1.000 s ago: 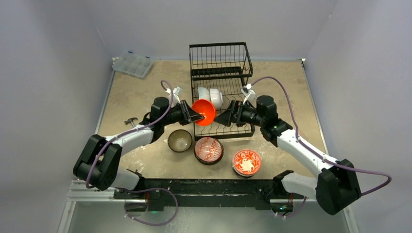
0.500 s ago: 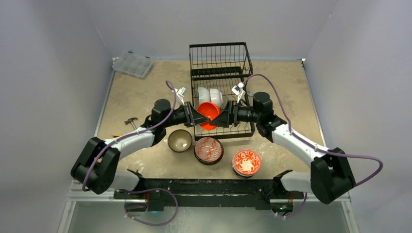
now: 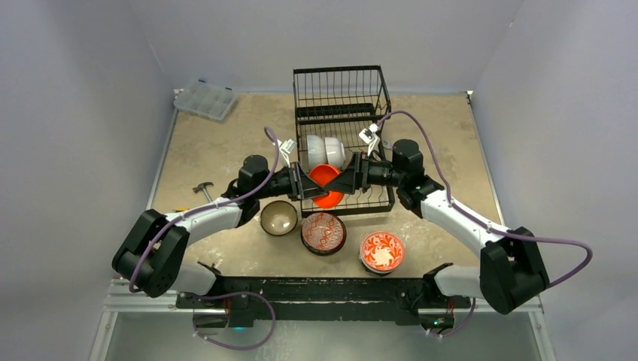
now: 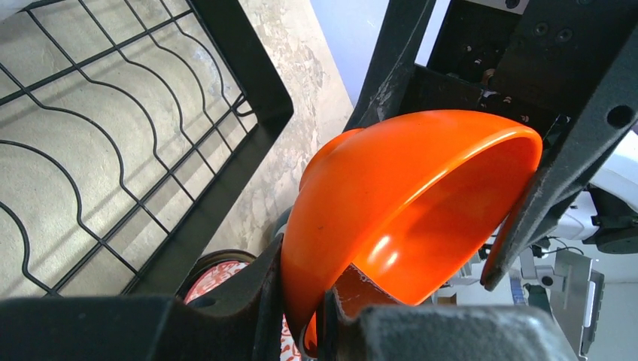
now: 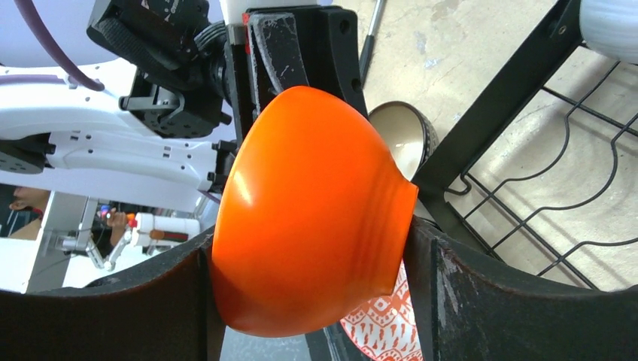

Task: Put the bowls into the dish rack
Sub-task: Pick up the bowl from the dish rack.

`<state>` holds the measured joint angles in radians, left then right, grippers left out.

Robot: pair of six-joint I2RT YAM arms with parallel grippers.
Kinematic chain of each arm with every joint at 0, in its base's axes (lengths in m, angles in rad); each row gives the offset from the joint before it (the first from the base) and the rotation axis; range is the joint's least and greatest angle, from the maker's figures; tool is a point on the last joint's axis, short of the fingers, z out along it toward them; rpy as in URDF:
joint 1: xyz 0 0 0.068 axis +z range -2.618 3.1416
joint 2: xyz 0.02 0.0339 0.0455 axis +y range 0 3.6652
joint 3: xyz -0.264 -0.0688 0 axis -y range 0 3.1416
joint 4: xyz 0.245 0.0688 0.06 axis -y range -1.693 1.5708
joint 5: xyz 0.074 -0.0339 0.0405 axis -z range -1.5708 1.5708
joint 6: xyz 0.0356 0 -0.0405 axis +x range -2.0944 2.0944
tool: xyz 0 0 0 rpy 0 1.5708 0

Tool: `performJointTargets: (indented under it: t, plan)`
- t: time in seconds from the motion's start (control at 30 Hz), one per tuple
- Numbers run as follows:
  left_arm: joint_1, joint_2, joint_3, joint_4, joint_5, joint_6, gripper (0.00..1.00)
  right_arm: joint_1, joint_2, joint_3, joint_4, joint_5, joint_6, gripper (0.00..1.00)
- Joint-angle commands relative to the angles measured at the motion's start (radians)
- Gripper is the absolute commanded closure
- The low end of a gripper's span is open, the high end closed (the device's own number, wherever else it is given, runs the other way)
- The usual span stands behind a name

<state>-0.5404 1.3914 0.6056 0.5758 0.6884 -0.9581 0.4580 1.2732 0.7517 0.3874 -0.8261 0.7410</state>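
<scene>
Swung inward, my right gripper (image 3: pixel 346 182) now straddles the orange bowl (image 3: pixel 329 197) at its foot end with wide jaws, grip uncertain, while my left gripper (image 3: pixel 304 184) pinches its rim over the dish rack (image 3: pixel 342 98).

orange bowl (image 3: pixel 326 177) partly hidden, white bowl (image 5: pixel 611 22) cropped at corner

Even diffuse overhead light, soft shadows on the top view. Specular glare on orange bowl (image 4: pixel 406 203); wrist-view foregrounds dark, slightly soft.
</scene>
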Motion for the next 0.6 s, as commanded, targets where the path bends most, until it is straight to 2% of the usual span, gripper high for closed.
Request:
performJointTargets:
  t: [0.0, 0.07, 0.1, 0.2, 0.3, 0.4, 0.47, 0.57]
  plan:
    - [-0.008, 0.002, -0.002, 0.071, 0.028, 0.019, 1.0, -0.002, -0.025, 0.017, 0.069, -0.002, 0.005, 0.32]
    - [-0.007, -0.002, -0.009, 0.072, 0.02, 0.019, 1.0, -0.002, -0.041, 0.005, 0.082, 0.01, 0.008, 0.47]
    - [-0.008, -0.004, -0.014, 0.069, 0.012, 0.018, 1.0, -0.002, -0.049, 0.001, 0.085, 0.013, 0.008, 0.58]
    - [-0.007, -0.011, -0.027, 0.055, -0.017, 0.015, 1.0, -0.002, -0.064, -0.008, 0.084, 0.02, 0.011, 0.99]
    - [-0.007, -0.024, -0.035, 0.037, -0.054, 0.012, 1.0, -0.002, -0.075, -0.013, 0.051, 0.055, 0.0, 1.0]
    - [-0.007, -0.065, -0.061, 0.039, -0.113, -0.017, 0.86, -0.002, -0.065, 0.0, -0.035, 0.071, -0.024, 1.0]
    - [-0.004, -0.095, -0.081, 0.042, -0.149, -0.03, 0.68, -0.002, -0.066, 0.009, -0.073, 0.099, -0.035, 1.0]
    - [-0.002, -0.132, -0.098, 0.034, -0.179, -0.032, 0.46, -0.002, -0.075, 0.012, -0.121, 0.147, -0.041, 1.0]
